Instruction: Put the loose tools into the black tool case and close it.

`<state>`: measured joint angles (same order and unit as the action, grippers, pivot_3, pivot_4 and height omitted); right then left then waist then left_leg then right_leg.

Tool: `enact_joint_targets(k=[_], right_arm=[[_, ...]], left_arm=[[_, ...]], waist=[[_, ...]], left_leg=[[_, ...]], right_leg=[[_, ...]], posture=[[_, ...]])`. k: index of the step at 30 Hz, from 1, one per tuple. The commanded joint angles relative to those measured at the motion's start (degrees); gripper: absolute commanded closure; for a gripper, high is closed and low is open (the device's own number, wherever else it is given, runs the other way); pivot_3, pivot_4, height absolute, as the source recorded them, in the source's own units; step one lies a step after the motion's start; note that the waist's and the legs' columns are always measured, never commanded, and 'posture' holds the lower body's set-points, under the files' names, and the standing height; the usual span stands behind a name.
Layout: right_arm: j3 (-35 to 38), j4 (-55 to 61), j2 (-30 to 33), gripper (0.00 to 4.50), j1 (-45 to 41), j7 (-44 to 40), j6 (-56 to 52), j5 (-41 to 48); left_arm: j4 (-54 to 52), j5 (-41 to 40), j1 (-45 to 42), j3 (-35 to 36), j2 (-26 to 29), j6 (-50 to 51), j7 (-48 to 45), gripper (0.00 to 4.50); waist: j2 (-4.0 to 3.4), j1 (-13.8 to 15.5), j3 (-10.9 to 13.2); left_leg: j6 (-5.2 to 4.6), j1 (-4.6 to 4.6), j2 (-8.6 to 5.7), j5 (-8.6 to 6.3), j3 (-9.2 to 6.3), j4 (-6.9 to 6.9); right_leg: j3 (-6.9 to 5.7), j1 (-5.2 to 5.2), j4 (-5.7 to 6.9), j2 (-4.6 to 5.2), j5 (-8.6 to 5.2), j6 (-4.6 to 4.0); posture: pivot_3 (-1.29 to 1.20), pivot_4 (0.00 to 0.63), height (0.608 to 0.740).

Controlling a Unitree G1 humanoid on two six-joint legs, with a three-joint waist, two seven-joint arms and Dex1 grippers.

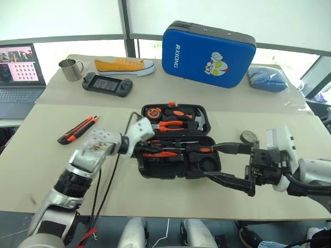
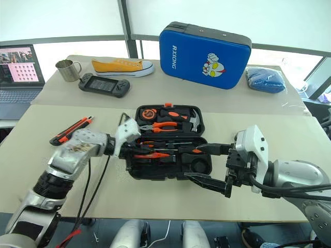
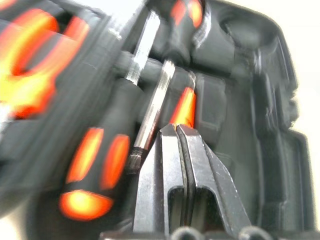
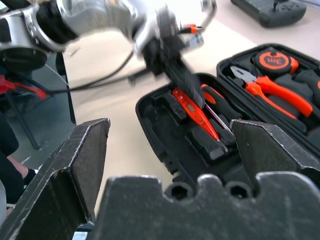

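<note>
— Where do my grippers stand?
— My left gripper point(image 1: 146, 148) hangs clenched and empty over the open black tool case point(image 1: 178, 168), above the slim all-orange screwdriver point(image 1: 161, 153); my right gripper point(image 1: 227, 164) gapes wide beside it.
— The utility knife point(image 1: 77, 129)?
— Loose on the table point(image 1: 41, 155), left of the case

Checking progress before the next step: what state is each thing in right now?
Black tool case: open, flat on the table.
Utility knife: loose on the table, outside the case.
Slim orange screwdriver: lying in the case.
Left hand: shut, over the case.
Right hand: open, empty.
Blue case: closed, upright.
</note>
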<state>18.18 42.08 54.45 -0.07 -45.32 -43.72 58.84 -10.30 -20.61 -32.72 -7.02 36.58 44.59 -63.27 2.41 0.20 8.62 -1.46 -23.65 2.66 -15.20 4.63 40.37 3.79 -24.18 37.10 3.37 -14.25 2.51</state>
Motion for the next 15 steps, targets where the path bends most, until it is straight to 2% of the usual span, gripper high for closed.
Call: enact_joint_targets(k=[1, 9, 15], right_arm=[[-1.4, -1.3, -0.1, 0.00, -2.7, -1.9, 2.2, -1.6], [-3.5, -3.0, -0.8, 0.00, -6.2, -2.9, 2.0, -2.8], [-1.6, -1.0, -0.8, 0.00, -3.7, -1.8, 1.4, -1.8]], left_arm=[[-3.7, -2.7, 0.8, 1.7, 0.8, 0.1, 0.1, 4.43], [-3.6, 1.0, 2.1, -4.6, 0.6, -7.2, 0.1, 4.43], [3.5, 6.3, 1.3, -8.7, -1.8, -15.7, 1.2, 4.43]], waist=[[-0.01, 0.0, 0.0], [0.01, 0.5, 0.0], [0.01, 0.5, 0.0]], left_leg=[[0.00, 0.01, -0.01, 0.00, 0.00, 0.00], [0.00, 0.00, -0.07, 0.00, 0.03, 0.01], [0.00, 0.01, -0.07, 0.00, 0.04, 0.00]], right_leg=[[0.00, 0.01, -0.01, 0.01, 0.00, 0.00], [0.00, 0.04, -0.03, 0.03, 0.01, 0.02], [0.00, 0.05, -0.04, 0.03, 0.01, 0.02]], posture=[[0.00, 0.150, 0.740], [0.00, 0.150, 0.740], [0.00, 0.150, 0.740]])
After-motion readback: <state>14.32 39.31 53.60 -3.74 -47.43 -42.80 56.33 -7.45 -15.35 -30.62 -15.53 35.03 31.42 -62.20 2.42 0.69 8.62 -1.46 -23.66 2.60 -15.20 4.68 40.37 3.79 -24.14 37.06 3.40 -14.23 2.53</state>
